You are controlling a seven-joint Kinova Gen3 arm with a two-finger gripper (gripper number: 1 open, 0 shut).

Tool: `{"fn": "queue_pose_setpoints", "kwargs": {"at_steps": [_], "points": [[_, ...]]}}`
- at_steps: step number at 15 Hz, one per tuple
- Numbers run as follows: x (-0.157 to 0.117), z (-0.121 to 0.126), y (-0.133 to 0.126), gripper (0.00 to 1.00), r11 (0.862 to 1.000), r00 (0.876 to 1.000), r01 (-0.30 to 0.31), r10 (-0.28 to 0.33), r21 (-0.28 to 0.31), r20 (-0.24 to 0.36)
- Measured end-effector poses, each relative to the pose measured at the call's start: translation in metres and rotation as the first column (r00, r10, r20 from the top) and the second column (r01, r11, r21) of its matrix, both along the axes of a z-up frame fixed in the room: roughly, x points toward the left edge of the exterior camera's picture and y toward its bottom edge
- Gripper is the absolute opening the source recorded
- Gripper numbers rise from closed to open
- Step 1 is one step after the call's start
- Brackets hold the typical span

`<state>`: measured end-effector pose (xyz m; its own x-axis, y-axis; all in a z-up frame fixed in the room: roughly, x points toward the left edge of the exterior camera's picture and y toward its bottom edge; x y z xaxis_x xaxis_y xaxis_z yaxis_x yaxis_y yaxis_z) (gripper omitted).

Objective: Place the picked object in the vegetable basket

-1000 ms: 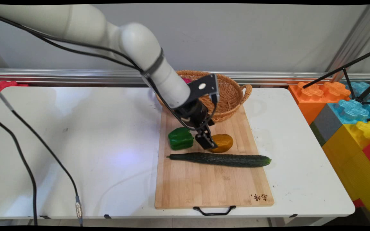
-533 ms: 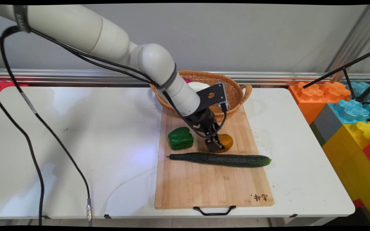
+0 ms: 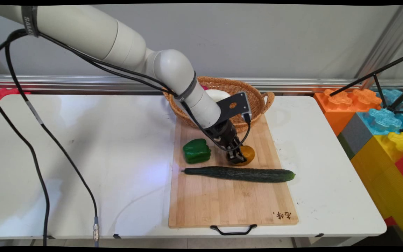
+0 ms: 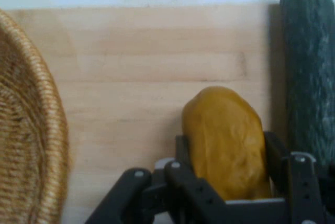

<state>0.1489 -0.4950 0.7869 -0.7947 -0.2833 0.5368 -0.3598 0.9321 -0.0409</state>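
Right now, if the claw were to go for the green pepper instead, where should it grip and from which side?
Probably from above, across the body's middle. The green pepper lies on its side on the cutting board, blocky and lobed, so its flatter flanks suit the pads better than the stem end. Its sides stand clear: the cucumber lies just in front without touching, and the claw is off to its right around the yellow-orange fruit.

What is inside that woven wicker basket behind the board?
In the round woven wicker basket a white rounded thing shows. The white robot arm covers part of its inside.
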Motion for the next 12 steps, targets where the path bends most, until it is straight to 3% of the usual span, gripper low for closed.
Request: {"fn": "queue_pose_setpoints", "kwargs": {"at_steps": [7,12], "points": [[-0.019,0.081,-0.011,0.00,0.995,0.994,-0.094,0.091,-0.045,-0.063],[-0.018,0.122,-0.049,0.00,0.968,0.976,-0.211,0.202,-0.134,-0.082]]}}
